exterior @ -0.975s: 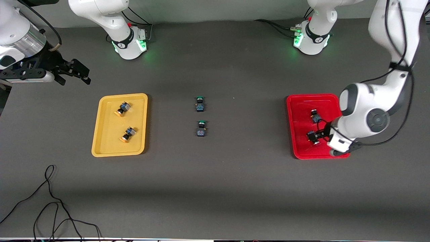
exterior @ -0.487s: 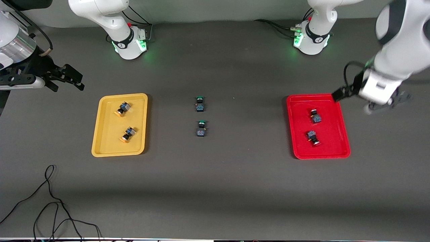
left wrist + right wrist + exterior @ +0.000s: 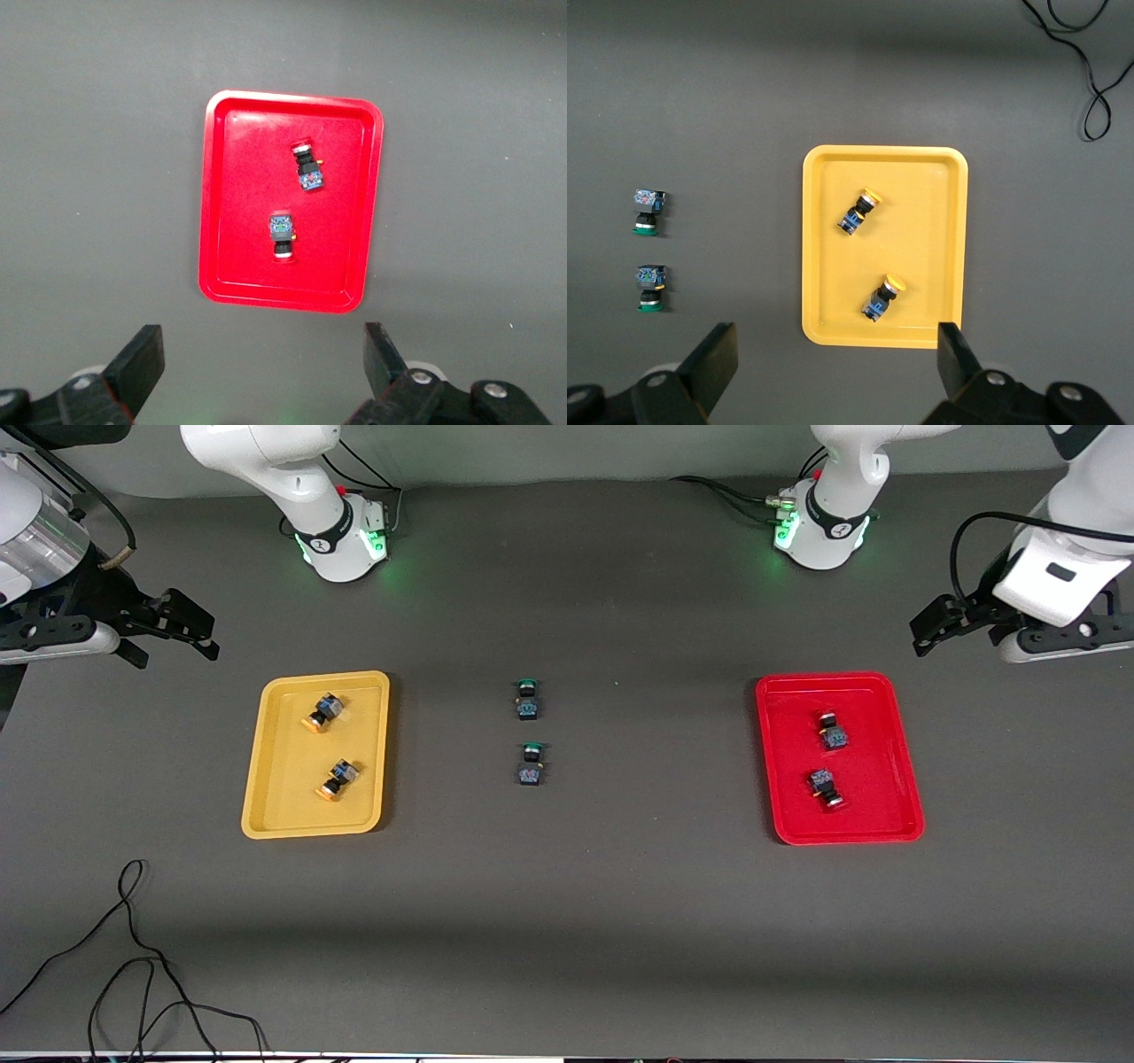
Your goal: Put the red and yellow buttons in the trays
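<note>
Two yellow-capped buttons (image 3: 322,711) (image 3: 339,778) lie in the yellow tray (image 3: 266,779). Two red-capped buttons (image 3: 831,732) (image 3: 825,786) lie in the red tray (image 3: 886,779). My left gripper (image 3: 1010,631) is open and empty, up over the bare table beside the red tray, at the left arm's end. My right gripper (image 3: 173,633) is open and empty, up over the table beside the yellow tray. The left wrist view shows the red tray (image 3: 213,195) with both buttons (image 3: 307,166) (image 3: 282,235) past the open gripper (image 3: 263,367). The right wrist view shows the yellow tray (image 3: 824,248) with both buttons (image 3: 857,212) (image 3: 882,297) past the open gripper (image 3: 837,367).
Two green-capped buttons (image 3: 527,698) (image 3: 531,763) stand on the table midway between the trays; they also show in the right wrist view (image 3: 648,211) (image 3: 649,288). A black cable (image 3: 133,939) lies near the front edge at the right arm's end.
My left gripper has risen out of the red tray, leaving the second red button there, and moved off toward its own end of the table. My right gripper has barely shifted.
</note>
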